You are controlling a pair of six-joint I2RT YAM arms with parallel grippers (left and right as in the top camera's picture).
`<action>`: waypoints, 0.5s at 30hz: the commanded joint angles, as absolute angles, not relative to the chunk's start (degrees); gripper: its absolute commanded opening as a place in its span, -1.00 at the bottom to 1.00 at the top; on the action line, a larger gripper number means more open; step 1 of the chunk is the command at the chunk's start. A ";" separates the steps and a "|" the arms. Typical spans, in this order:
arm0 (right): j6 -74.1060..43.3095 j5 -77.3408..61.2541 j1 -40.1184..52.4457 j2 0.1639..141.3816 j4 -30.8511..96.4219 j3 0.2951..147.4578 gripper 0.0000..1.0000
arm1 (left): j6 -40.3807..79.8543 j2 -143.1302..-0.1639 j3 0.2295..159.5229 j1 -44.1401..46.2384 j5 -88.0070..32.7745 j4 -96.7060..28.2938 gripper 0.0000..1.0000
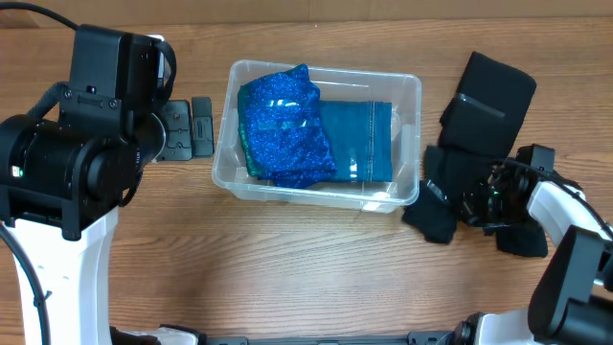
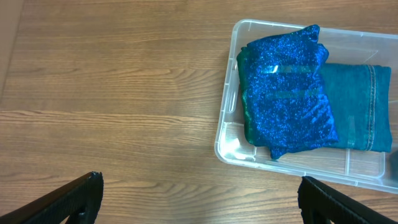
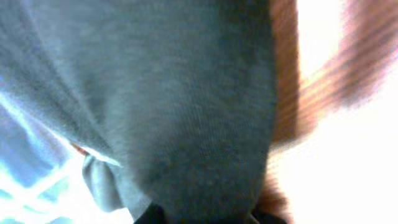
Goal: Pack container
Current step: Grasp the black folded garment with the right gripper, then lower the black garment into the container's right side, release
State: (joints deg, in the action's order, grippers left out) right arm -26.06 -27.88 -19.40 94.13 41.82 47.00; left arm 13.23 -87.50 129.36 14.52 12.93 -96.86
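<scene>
The clear container [image 1: 411,105] stands at the table's middle. It holds a sparkly blue garment [image 1: 285,125] on the left and a folded teal denim garment [image 1: 364,139] on the right. It also shows in the left wrist view [image 2: 227,134], with the blue garment [image 2: 289,87] and the denim [image 2: 360,106]. My left gripper [image 1: 192,126] is open and empty just left of the container, its fingers wide apart [image 2: 199,199]. My right gripper [image 1: 471,196] is shut on a dark grey garment [image 1: 490,96] right of the container. That cloth fills the right wrist view [image 3: 180,106].
The wooden table [image 1: 287,278] runs around the container. The left arm's black body [image 1: 77,134] sits at the left, the right arm's white link [image 1: 575,240] at the lower right.
</scene>
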 commanded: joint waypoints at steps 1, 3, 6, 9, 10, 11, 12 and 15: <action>-25.23 -31.55 -18.92 84.93 46.81 51.83 -0.92 | 12.19 -87.31 129.49 14.24 13.91 -96.79 1.00; -22.20 -35.33 -17.82 77.60 50.22 55.40 -0.92 | 12.19 -87.31 129.49 14.24 13.91 -96.79 1.00; -21.85 -39.29 -13.98 68.38 50.19 59.61 -0.92 | 12.19 -87.31 129.47 14.24 13.91 -96.79 1.00; -23.51 -41.01 -6.33 61.67 42.81 60.69 -0.92 | 12.19 -87.31 129.49 14.24 13.91 -96.77 1.00; -24.64 -40.49 -3.14 60.86 40.01 60.69 -0.92 | 12.19 -87.31 129.49 14.24 13.91 -96.79 1.00; -26.52 -38.79 0.14 60.88 37.47 60.66 -0.92 | 12.19 -87.31 129.49 14.24 13.91 -96.79 1.00; -28.51 -36.38 2.74 61.41 35.66 60.55 -0.92 | 12.19 -87.31 129.49 14.24 13.91 -96.79 1.00; -32.23 -28.36 11.35 67.44 29.56 60.34 -0.92 | 12.19 -87.31 129.49 14.24 13.91 -96.79 1.00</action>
State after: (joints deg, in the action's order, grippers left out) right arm -27.77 -35.31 6.24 62.22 32.82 60.07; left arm 13.23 -87.50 129.36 14.52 12.95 -96.82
